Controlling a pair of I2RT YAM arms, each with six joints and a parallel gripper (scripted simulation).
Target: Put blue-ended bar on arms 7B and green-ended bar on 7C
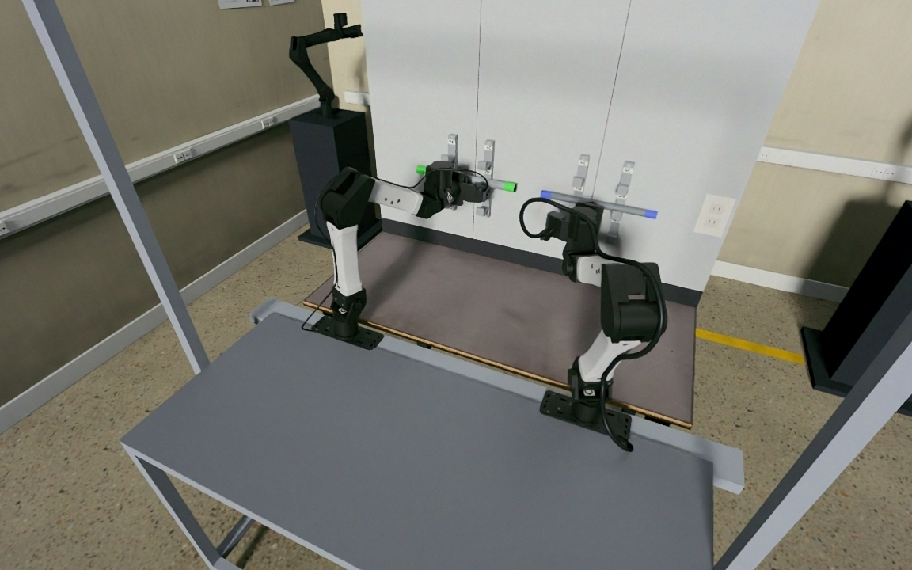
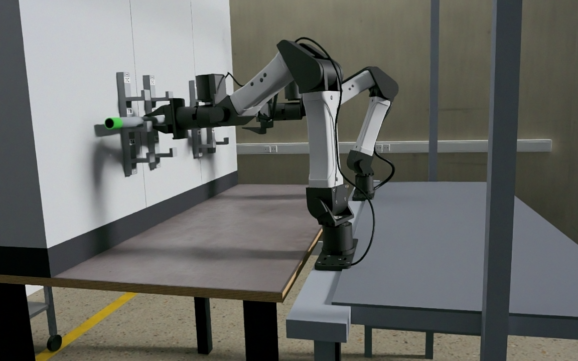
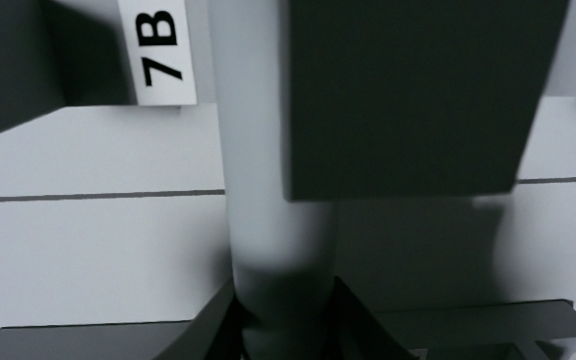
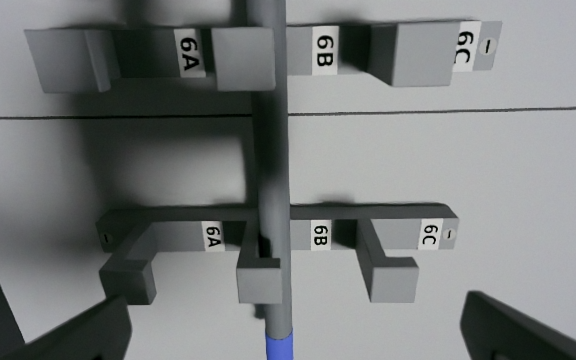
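Observation:
The green-ended bar [image 1: 505,186] [image 2: 129,121] [image 3: 253,125] lies across the rack arms just under the 7B label [image 3: 158,55]. My left gripper [image 2: 149,120] [image 3: 284,291] is shut on its grey middle part. The upper rack arms labelled 7C [image 2: 137,98] hold no bar. The blue-ended bar [image 1: 629,210] [image 4: 278,150] lies across the arms below the 6B label [image 4: 325,47] on the other rack. My right gripper [image 4: 295,308] is open, with a finger on either side of the blue-ended bar and nothing gripped. Its fingertips are hidden in the top view.
The number 7 rack's uprights [image 1: 489,156] [image 2: 121,85] and the number 6 rack's uprights [image 1: 628,173] stand side by side on the white wall panel [image 1: 544,85]. The protruding 6A arms [image 4: 133,285] and 6C arms [image 4: 394,285] flank the blue-ended bar.

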